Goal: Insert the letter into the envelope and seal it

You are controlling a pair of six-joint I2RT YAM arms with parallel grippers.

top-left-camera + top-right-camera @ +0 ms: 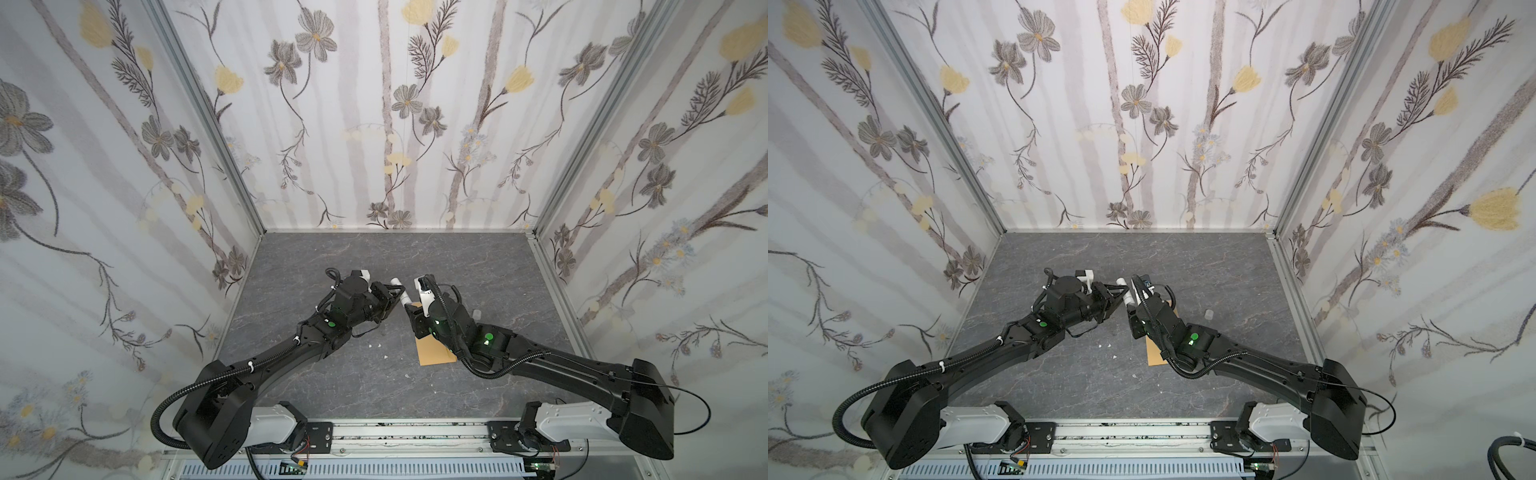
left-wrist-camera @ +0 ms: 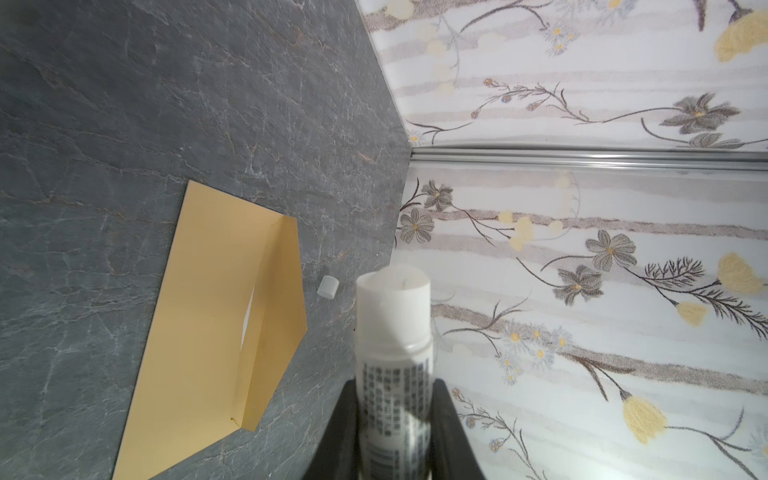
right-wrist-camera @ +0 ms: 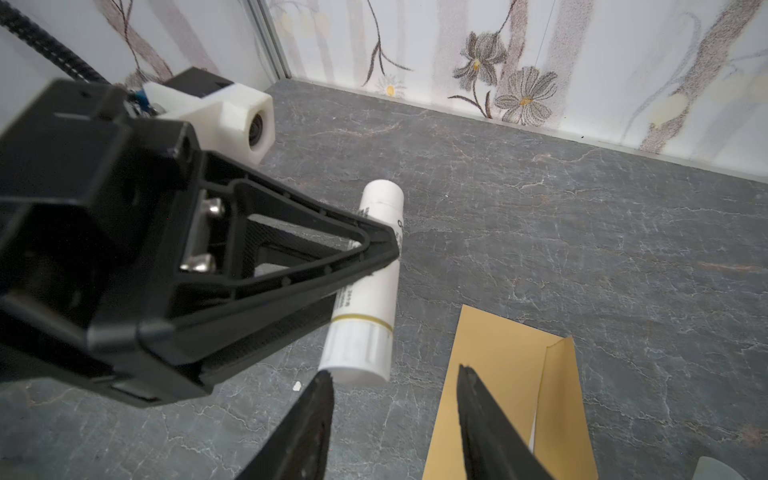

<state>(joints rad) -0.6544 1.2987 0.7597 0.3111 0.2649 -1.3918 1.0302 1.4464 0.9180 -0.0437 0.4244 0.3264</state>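
On the bench: envelope lies flat with its flap folded open, at lower centre in both top views, right of the middle.
Inside envelope: letter, tucked in; only a thin white sliver shows at the mouth.
Left gripper: closed round the middle of a white tube, held tilted above the bench.
Right gripper: jaws well apart, holding nothing; the tube's end sits just beyond its tips, beside the envelope.
Cap: small, white, loose on the bench near the flap's point.
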